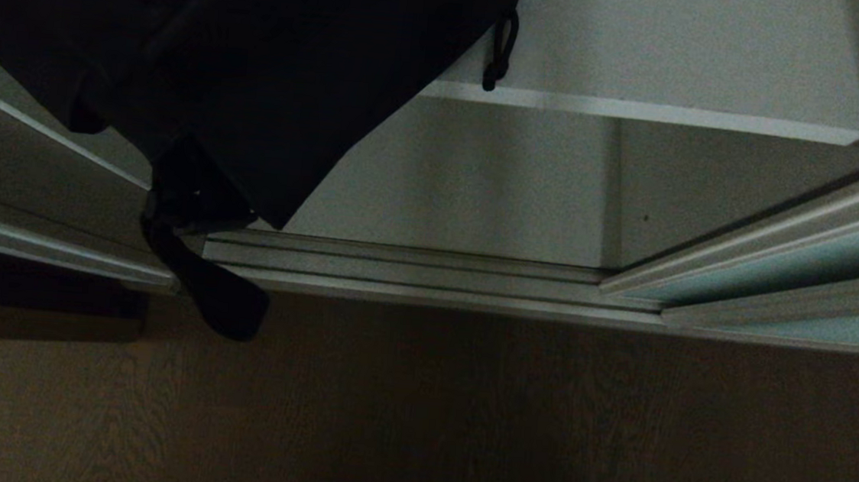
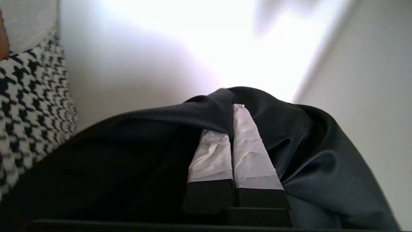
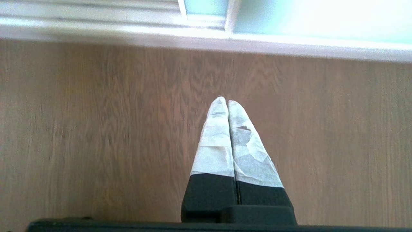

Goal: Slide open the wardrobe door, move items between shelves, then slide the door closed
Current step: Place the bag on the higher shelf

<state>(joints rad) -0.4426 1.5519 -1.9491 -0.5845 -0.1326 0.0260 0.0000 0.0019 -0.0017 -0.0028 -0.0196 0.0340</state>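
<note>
A bulky black bag [image 1: 259,67] hangs in the air at the upper left of the head view, in front of the open wardrobe bay. Its broad flat strap [image 1: 229,306] dangles down past the floor track. My left gripper [image 2: 231,122] is shut on a fold of the bag's black fabric [image 2: 305,145], which drapes over one finger. A white-grey shelf [image 1: 639,112] crosses the bay behind the bag. The sliding wardrobe door [image 1: 819,264] stands pushed to the right. My right gripper [image 3: 228,102] is shut on nothing, low over the floor.
The ribbed silver floor track [image 1: 412,270] runs along the front of the bay, with wood floor [image 1: 461,427] before it. A person in black-and-white houndstooth clothing stands beside the bag. The bay's white wall [image 2: 370,80] is close on the other side.
</note>
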